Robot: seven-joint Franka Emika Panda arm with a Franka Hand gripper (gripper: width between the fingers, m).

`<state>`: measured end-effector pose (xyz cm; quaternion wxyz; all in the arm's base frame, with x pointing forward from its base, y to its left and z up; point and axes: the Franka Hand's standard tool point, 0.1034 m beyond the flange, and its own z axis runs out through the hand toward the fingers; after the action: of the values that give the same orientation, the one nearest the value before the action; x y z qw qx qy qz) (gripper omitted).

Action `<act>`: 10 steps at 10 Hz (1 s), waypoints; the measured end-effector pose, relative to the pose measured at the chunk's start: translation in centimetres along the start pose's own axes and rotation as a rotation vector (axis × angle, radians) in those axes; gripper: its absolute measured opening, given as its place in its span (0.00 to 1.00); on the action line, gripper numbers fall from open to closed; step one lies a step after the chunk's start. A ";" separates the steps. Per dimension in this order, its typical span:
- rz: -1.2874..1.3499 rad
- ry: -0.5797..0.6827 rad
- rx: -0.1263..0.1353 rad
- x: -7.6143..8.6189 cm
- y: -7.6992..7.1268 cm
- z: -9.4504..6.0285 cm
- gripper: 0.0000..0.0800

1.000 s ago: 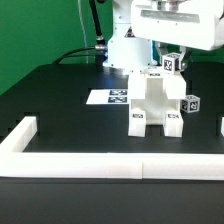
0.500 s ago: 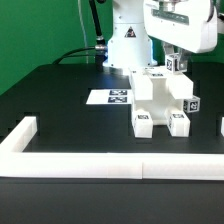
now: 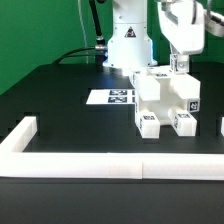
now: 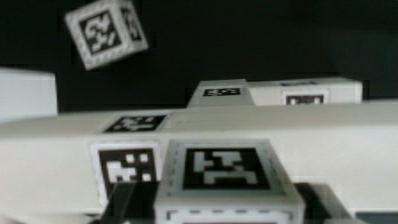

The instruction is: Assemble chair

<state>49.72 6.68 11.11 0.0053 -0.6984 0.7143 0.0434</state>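
My gripper is clamped on a short white tagged post at the top of the partly built chair of small white blocky plastic parts bearing black-and-white square tags. In the wrist view that post's tag sits squarely between my two dark fingers, though the picture is too blurred to show how deep the grip goes. The chair lies on its side on the black worktop, towards the exterior view's right, just beside the marker board but not on it. I judge that the step in hand is seating or steering this post with the body under it, so I want my wrist straight above the post, my force running down its axis, and any turn made slowly. A sideways pull so high up could tip the light body or twist a joint loose. The plastic looks smooth and hard, so I expect it to slide on the worktop rather than grip. The worktop is flat, dark and matt, with open room on the exterior view's left. The long white border wall runs along the near edge, well apart from the chair. The arm's white base stands behind.
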 end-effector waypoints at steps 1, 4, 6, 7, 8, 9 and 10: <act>0.037 -0.001 0.000 -0.1 0.0 0.0 0.34; 0.029 -0.001 -0.001 -0.2 0.0 0.0 0.57; -0.018 -0.001 -0.001 -0.2 0.0 0.1 0.72; -0.048 -0.001 -0.001 -0.2 0.1 0.1 0.80; -0.137 -0.001 -0.001 -0.2 0.1 0.1 0.81; -0.287 -0.005 -0.021 -0.3 0.1 -0.1 0.81; -0.382 -0.008 -0.024 -0.4 0.1 -0.2 0.81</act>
<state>49.69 7.06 11.33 0.0078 -0.8212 0.5681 0.0528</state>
